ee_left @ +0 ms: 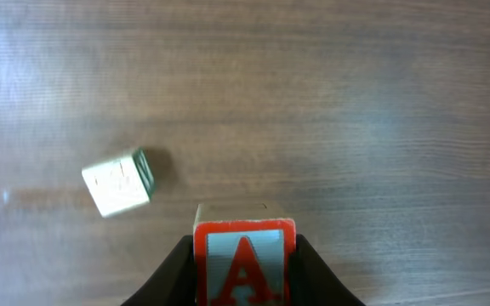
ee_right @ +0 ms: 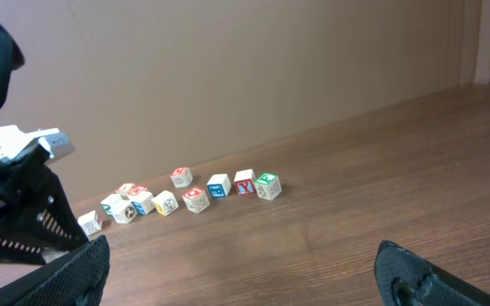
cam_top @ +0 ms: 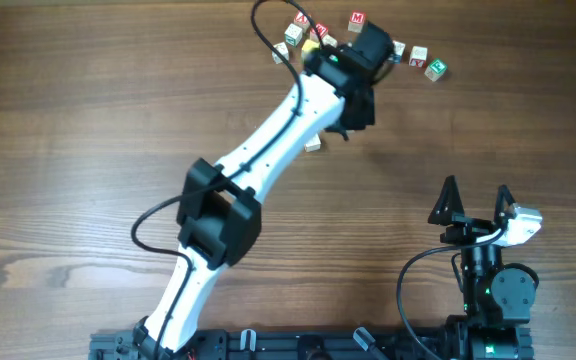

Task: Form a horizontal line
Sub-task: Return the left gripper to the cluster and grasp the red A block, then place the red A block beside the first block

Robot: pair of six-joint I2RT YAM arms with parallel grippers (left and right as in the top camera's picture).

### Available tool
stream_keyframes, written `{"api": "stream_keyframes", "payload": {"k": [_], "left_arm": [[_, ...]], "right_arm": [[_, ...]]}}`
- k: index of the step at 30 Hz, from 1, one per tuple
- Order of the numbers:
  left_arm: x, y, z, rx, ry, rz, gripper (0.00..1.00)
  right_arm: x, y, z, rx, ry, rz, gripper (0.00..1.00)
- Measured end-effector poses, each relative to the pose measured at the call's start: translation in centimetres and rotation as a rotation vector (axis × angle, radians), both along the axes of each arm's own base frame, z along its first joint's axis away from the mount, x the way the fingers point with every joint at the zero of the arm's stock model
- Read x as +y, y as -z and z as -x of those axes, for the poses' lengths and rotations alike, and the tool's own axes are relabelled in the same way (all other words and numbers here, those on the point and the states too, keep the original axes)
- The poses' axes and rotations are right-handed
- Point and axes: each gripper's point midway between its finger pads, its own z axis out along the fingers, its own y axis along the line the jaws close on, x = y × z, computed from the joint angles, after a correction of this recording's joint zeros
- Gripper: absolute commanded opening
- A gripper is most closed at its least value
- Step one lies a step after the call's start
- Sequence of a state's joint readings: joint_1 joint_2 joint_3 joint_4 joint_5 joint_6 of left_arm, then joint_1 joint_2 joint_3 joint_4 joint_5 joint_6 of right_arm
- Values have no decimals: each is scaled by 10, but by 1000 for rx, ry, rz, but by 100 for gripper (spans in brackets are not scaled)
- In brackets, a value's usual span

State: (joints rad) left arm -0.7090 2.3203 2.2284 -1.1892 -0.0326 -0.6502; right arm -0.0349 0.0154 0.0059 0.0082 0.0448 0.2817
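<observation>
My left gripper point(cam_top: 372, 42) is at the far middle of the table among the lettered wooden blocks. In the left wrist view it point(ee_left: 245, 272) is shut on a block with a red A on a blue face point(ee_left: 245, 259), held above the wood. A loose cream block with a green side point(ee_left: 118, 183) lies to its left. Other blocks point(cam_top: 419, 55) lie to the right of the gripper, and more point(cam_top: 294, 35) to its left. The right wrist view shows them as a rough row point(ee_right: 219, 184). My right gripper point(cam_top: 476, 203) is open and empty near the front right.
One block point(cam_top: 313, 145) lies apart under the left arm's forearm. The left arm point(cam_top: 268, 140) crosses the table diagonally from front left to far centre. A brown wall point(ee_right: 228, 68) stands behind the blocks.
</observation>
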Motion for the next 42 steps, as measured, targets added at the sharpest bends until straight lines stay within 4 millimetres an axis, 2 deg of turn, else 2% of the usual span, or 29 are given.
{"api": "stream_keyframes", "payload": {"k": [4, 6, 8, 11, 14, 20, 21, 22, 23, 25, 31, 33, 38, 40, 41, 42], "left_arm": [[5, 13, 0, -33, -143, -58, 24], [16, 34, 0, -24, -227, -86, 26], [18, 56, -3, -25, -282, -79, 26], [14, 69, -7, -32, -310, -45, 26], [12, 71, -8, -36, -314, -32, 27], [27, 94, 6, 1, -285, -105, 29], [28, 94, 5, -3, -269, -111, 33], [28, 94, 5, -8, -239, -123, 41], [29, 94, 5, -11, -222, -129, 57], [30, 96, 6, -8, -195, -141, 100], [30, 94, 9, -2, -147, -148, 100], [25, 77, 10, -17, -138, -109, 100], [9, -40, 6, -197, -93, 92, 100], [18, -96, 8, -305, -58, 131, 100], [30, -113, 6, -350, -73, 117, 100], [45, -117, 2, -374, -84, 71, 100]], "right_arm": [[0, 0, 0, 0, 0, 0, 100], [0, 0, 0, 0, 0, 0, 100], [0, 0, 0, 0, 0, 0, 100], [0, 0, 0, 0, 0, 0, 100], [0, 0, 0, 0, 0, 0, 100], [0, 0, 0, 0, 0, 0, 100], [0, 0, 0, 0, 0, 0, 100], [0, 0, 0, 0, 0, 0, 100], [0, 0, 0, 0, 0, 0, 100], [0, 0, 0, 0, 0, 0, 100], [0, 0, 0, 0, 0, 0, 100], [0, 0, 0, 0, 0, 0, 100], [0, 0, 0, 0, 0, 0, 100], [0, 0, 0, 0, 0, 0, 100], [0, 0, 0, 0, 0, 0, 100], [0, 0, 0, 0, 0, 0, 100]]}}
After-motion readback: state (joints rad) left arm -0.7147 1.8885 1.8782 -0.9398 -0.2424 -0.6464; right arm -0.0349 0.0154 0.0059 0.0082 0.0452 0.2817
